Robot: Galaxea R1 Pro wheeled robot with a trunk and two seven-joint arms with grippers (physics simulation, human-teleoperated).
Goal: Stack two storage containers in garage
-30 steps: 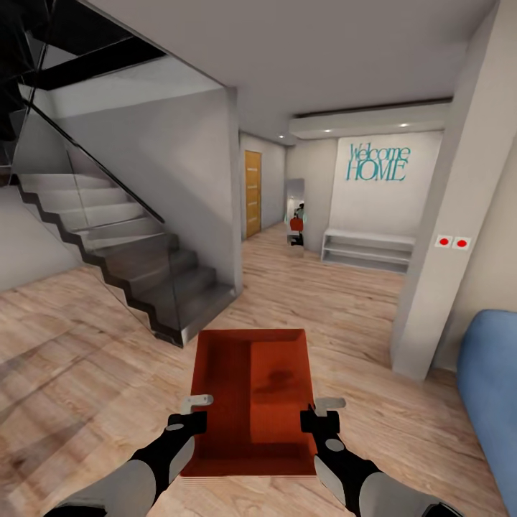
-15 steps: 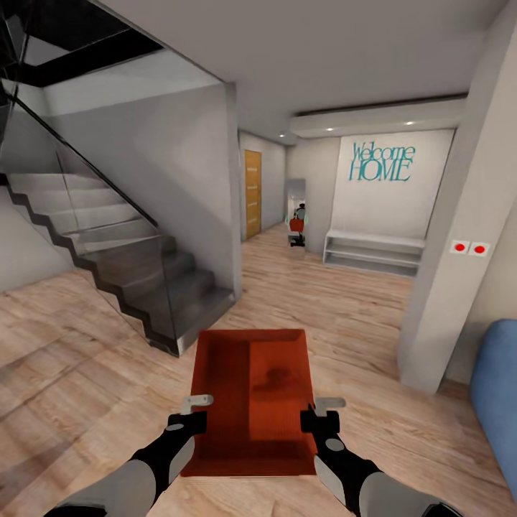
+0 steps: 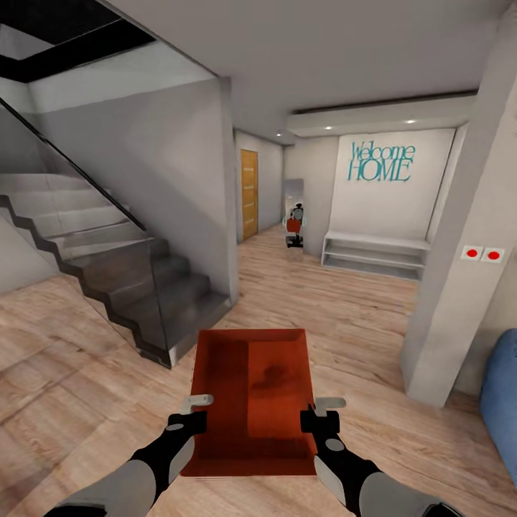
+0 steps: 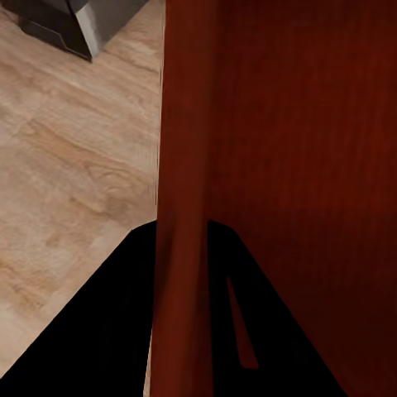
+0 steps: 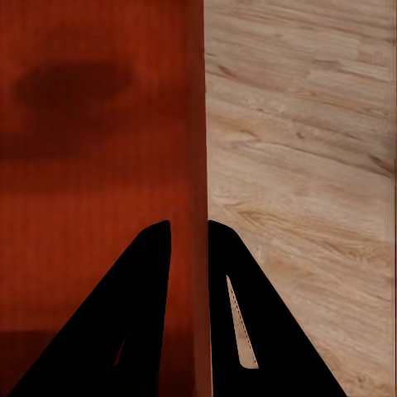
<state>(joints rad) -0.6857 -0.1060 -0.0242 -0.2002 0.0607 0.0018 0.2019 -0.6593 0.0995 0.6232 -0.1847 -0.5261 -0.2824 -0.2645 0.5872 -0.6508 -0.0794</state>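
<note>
Currently, one orange-red bin (image 3: 251, 398) is carried in front of the robot, above the wood plank floor (image 3: 359, 309), open top up. The left gripper (image 3: 195, 413) pinches the bin's left wall (image 4: 184, 207), one finger on each side. The right gripper (image 3: 323, 414) pinches the right wall (image 5: 197, 165) the same way. Ahead, teal lettering (image 3: 380, 161) on a white wall reads "Welcome HOME", above a low white shelf (image 3: 373, 253). A grey staircase (image 3: 122, 280) with a glass panel rises at left. A wood door (image 3: 248, 194) stands down the hall. Two red buttons (image 3: 482, 253) sit on the pillar at right.
</note>
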